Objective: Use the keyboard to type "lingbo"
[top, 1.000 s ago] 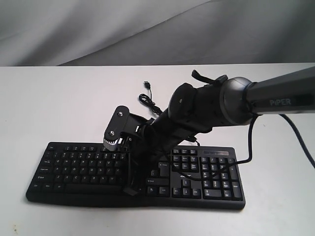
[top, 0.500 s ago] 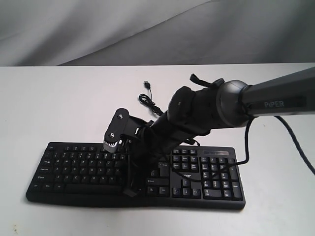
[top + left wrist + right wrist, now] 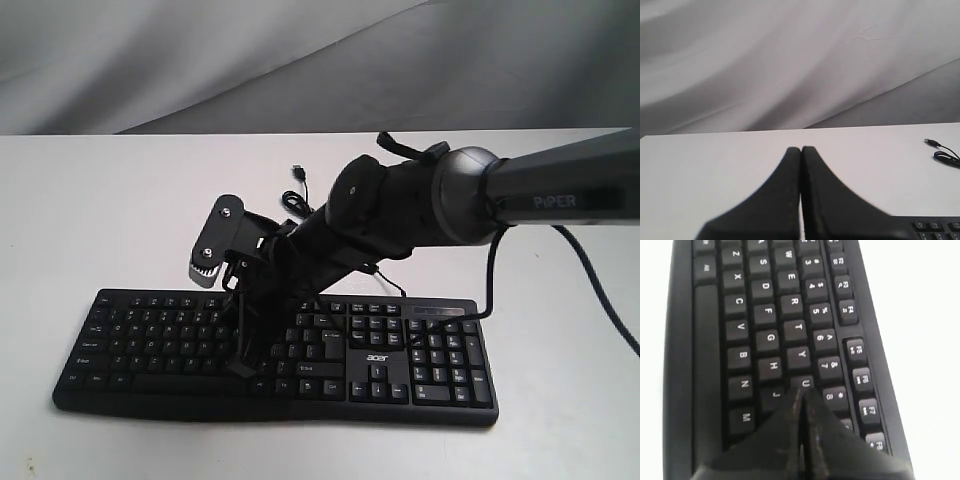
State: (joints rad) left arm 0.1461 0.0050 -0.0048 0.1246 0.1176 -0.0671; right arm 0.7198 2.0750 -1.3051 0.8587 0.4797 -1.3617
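Note:
The black keyboard (image 3: 150,330) lies across the front of the white table, number pad on the right, with an "acer" logo. My right gripper (image 3: 240,368) reaches over from the right and points steeply down at the middle of the letter block. In the right wrist view the right gripper (image 3: 801,390) is shut with nothing in it, its tips at the edge of the U key (image 3: 805,383), between J and 8, above the keyboard (image 3: 765,315); contact with a key cannot be told. My left gripper (image 3: 801,148) is shut and empty over bare table, a keyboard (image 3: 935,227) corner beside it.
The keyboard's thin black USB cable (image 3: 298,172) lies coiled on the table behind the keyboard, plug end free, and the same USB cable (image 3: 940,150) shows in the left wrist view. A grey cloth backdrop (image 3: 300,60) hangs behind the table. The right arm's own cable droops over the number pad.
My right arm has swung left along the keyboard, carrying the shut gripper from near the right end of the letter block toward its middle. The wrist has lifted slightly.

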